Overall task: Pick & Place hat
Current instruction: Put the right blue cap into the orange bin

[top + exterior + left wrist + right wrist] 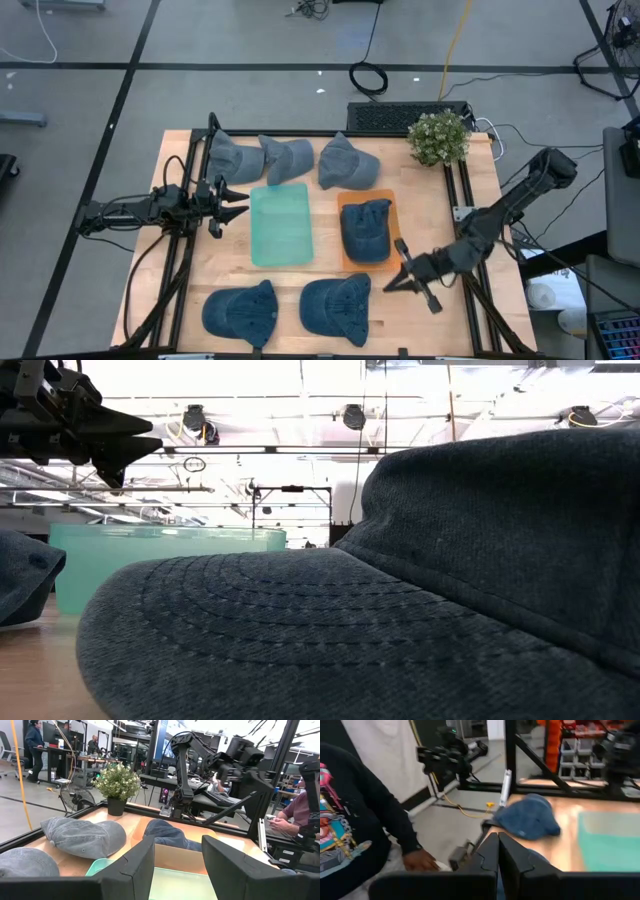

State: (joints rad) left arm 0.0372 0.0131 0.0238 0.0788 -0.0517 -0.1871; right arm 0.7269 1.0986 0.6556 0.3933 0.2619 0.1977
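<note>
One hat (366, 230) already lay on the orange tray (345, 203), so the empty, part-open left gripper (240, 200) should descend squarely; right gripper (390, 285) moved closed.

Potted plant (438, 137) at table's (330, 270) far corner — cables beyond

The robot has 2 slender arms, dark all over, built of tubular links with bulky rounded joints. Black cables loop along the left arm behind the left claw (237, 201). Each claw ends in 2 matte black, wedge-shaped fingers (137, 870) with flat angular faces. The right claw (388, 285) looks the same.
</note>
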